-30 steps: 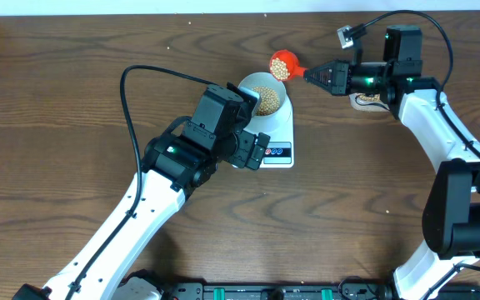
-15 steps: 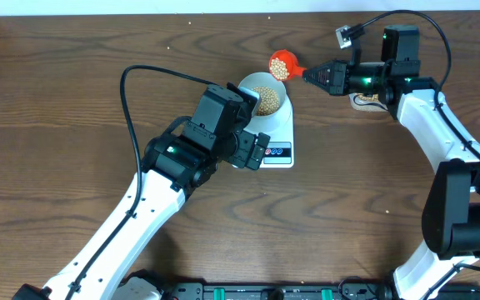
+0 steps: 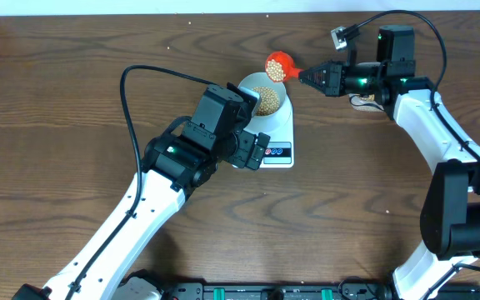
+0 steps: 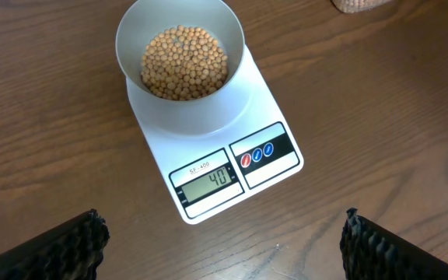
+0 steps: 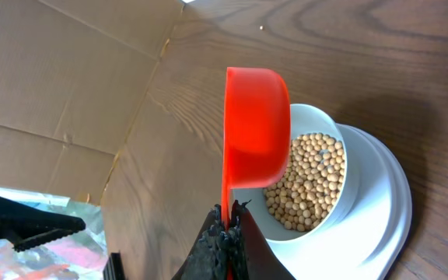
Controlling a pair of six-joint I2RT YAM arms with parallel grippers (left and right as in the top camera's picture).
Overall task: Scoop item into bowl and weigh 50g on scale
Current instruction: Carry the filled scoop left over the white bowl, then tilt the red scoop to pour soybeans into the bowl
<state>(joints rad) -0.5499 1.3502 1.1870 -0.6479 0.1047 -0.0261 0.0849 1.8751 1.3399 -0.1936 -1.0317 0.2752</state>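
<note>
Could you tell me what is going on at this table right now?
The right hand holds a red scoop close to the rim of the bowl. The bowl sits on the scale, partly filled with beans, and the display reads 40. The left hand hangs open above the scale, holding nothing.

You see a dark wood-grain desk (image 4: 53, 155), the white scale (image 4: 232, 183) lying flat on it, a container (image 4: 360, 4) apart from the scale, cut off at your frame edge.

White arm links (image 3: 127, 221) with black joint housings (image 3: 215, 125), looping black cables (image 3: 122, 87) and green lights (image 3: 171, 151)
</note>
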